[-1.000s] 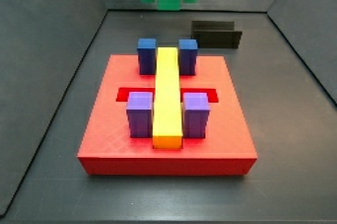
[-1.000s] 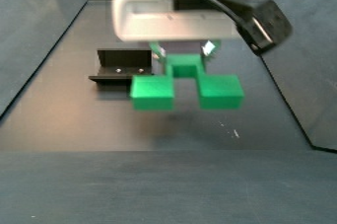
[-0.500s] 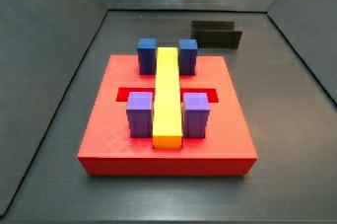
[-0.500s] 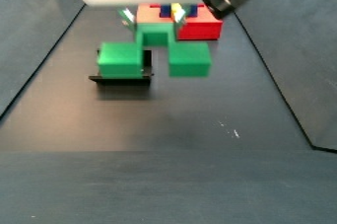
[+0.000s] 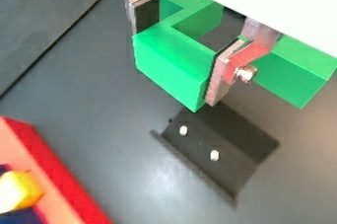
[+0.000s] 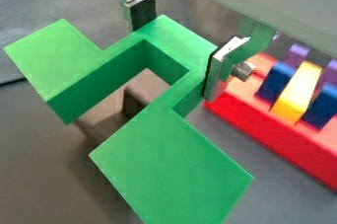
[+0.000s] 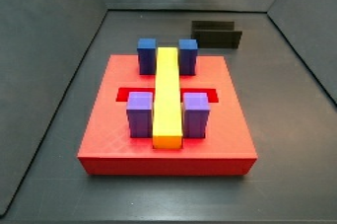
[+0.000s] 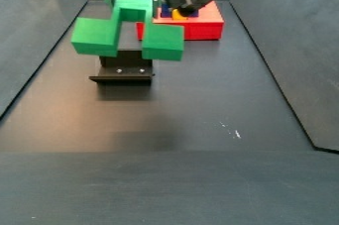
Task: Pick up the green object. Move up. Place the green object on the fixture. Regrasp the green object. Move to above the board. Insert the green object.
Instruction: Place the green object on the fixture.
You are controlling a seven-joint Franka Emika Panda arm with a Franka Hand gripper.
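I can read no text, label, brand, number or sign in any of my views. The green object [image 6: 125, 80] held between the gripper [image 6: 178, 45] fingers is plain, as are the fixture [image 8: 122, 71] and the red board [image 7: 165, 129] with its blue, purple and yellow blocks (the two pale dots on the fixture's base plate in a wrist view are only screw heads).
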